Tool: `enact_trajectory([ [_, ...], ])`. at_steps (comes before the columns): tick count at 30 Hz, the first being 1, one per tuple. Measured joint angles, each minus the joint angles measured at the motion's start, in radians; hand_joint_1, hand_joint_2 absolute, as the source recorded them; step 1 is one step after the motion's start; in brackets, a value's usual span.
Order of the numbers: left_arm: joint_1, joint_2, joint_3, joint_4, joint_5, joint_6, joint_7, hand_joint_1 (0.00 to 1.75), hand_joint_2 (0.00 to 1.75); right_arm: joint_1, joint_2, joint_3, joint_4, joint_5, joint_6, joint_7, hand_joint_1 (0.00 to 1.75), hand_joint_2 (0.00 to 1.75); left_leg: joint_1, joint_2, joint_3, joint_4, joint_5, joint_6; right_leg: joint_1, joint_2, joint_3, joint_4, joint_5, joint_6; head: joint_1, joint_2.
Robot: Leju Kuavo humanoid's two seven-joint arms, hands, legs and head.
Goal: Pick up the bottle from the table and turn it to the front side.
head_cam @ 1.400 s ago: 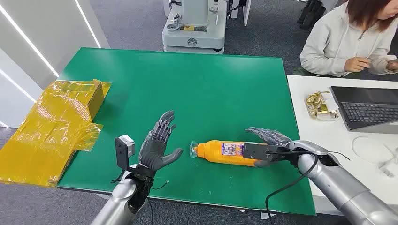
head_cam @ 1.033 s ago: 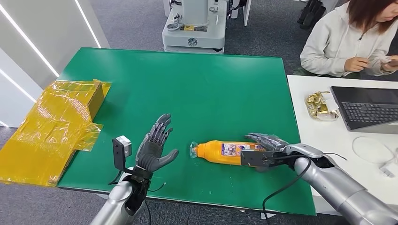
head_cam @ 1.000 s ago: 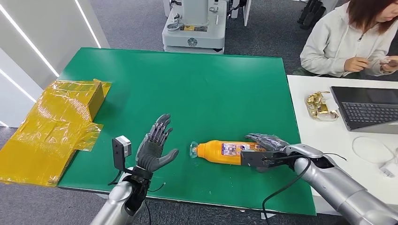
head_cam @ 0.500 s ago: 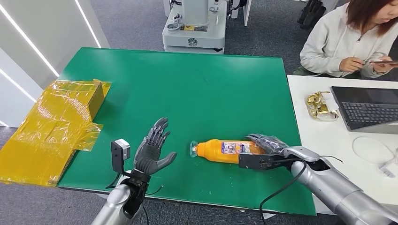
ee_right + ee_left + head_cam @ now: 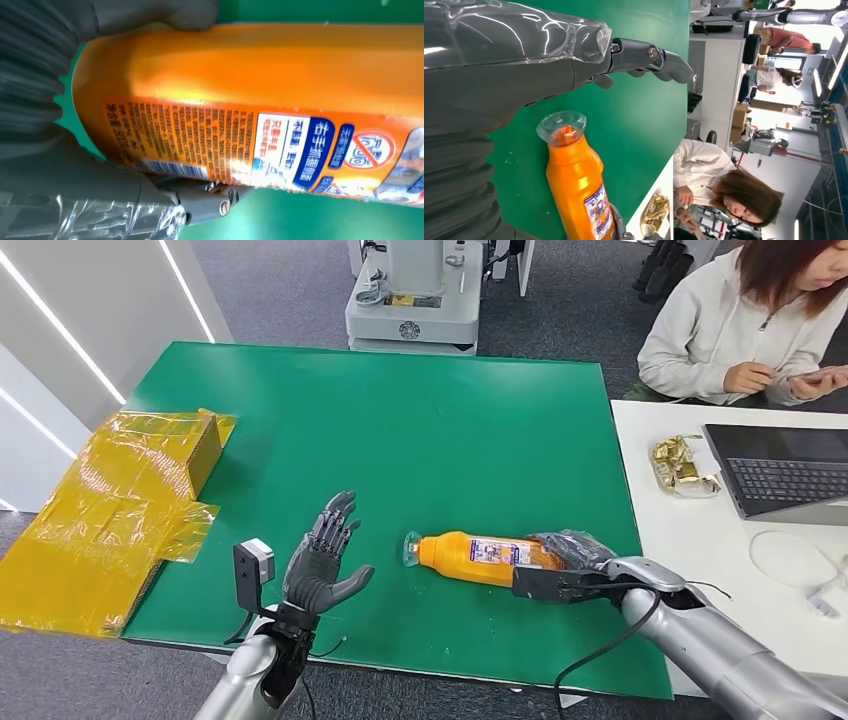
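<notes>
My right fingers have now closed around the orange plastic bottle, low in the frame on the green desk. It still lies on its side; lifting has not started. My left fingers stay spread, empty.

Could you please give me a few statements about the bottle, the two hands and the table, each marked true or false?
1. The bottle stands upright. False: it lies on its side on the green table.
2. The right hand grips the bottle's base end. True.
3. The left hand holds the bottle's cap. False: it is open, apart from the bottle.
4. The bottle's cap points toward the left hand. True.
5. A laptop sits on the green table. False: it is on the white table beside.
</notes>
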Motion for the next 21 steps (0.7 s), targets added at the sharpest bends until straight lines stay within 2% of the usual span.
enact_trajectory([
  [3,0.003,0.000,0.000,0.000,-0.005,0.016,-0.008,0.00,1.75,0.029,0.000,-0.013,-0.005,-0.027,-0.042,-0.022,1.75,1.75,0.000,0.000,0.001,0.000,0.000,0.000,0.000,0.000,0.000,0.000,0.000,0.000,0.000,0.000],
  [7,0.024,0.002,0.000,-0.008,-0.029,0.051,-0.025,0.00,1.75,0.148,-0.025,-0.095,-0.089,-0.086,-0.113,-0.048,1.75,1.75,0.000,-0.002,0.001,0.000,-0.001,0.000,0.001,-0.002,0.002,0.000,-0.001,0.001,0.000,0.000],
  [14,0.033,0.002,0.000,-0.015,-0.046,0.072,-0.032,0.00,1.75,0.271,-0.044,-0.197,-0.189,-0.108,-0.139,-0.056,1.75,1.75,0.000,-0.002,0.002,0.000,-0.001,0.000,0.001,-0.002,0.002,-0.001,-0.001,0.001,0.000,0.000],
  [16,0.039,0.002,0.000,-0.021,-0.067,0.096,-0.038,0.00,1.75,0.343,-0.043,-0.248,-0.233,-0.142,-0.172,-0.079,1.75,1.75,0.001,-0.004,0.001,0.000,-0.001,0.000,0.001,-0.005,0.003,-0.001,-0.002,0.001,0.000,0.000],
  [21,0.052,0.002,-0.001,-0.042,-0.100,0.139,-0.041,0.00,1.75,0.606,-0.015,-0.408,-0.413,-0.154,-0.279,-0.114,1.75,1.75,0.001,-0.008,0.000,0.000,-0.002,0.001,0.001,-0.008,0.003,-0.001,-0.005,0.001,0.000,0.000],
])
